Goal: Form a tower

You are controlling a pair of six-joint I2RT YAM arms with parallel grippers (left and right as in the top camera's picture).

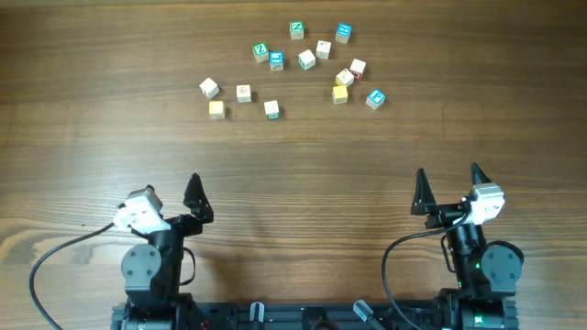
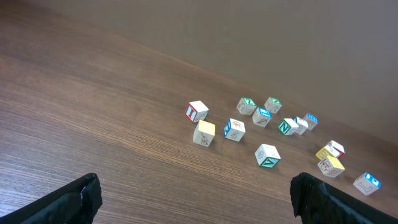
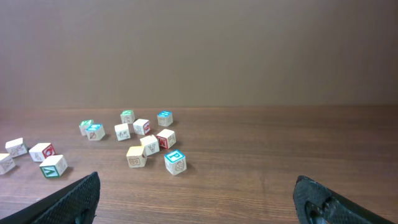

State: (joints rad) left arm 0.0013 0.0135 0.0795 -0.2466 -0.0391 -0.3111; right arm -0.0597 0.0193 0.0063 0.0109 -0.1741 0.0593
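No tower yet, this was step one: the cubes (image 1: pixel 306 60) lay loose, unstacked, at the far middle of the table (image 1: pixel 92 110). The left gripper (image 2: pixel 196 186) and right gripper (image 1: pixel 448 179) sat near the front edge, jaws wide apart and empty. Next I'd guess reaching out for one cube. Wood-grain top, plain brown wall (image 3: pixel 249 50) behind

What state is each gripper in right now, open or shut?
Left gripper: open, holding nothing.
Right gripper: open, holding nothing.

Bare table (image 1: pixel 293 156) fronts the scattered cubes (image 1: pixel 306 60); gaps between several look tight, possibly touching.
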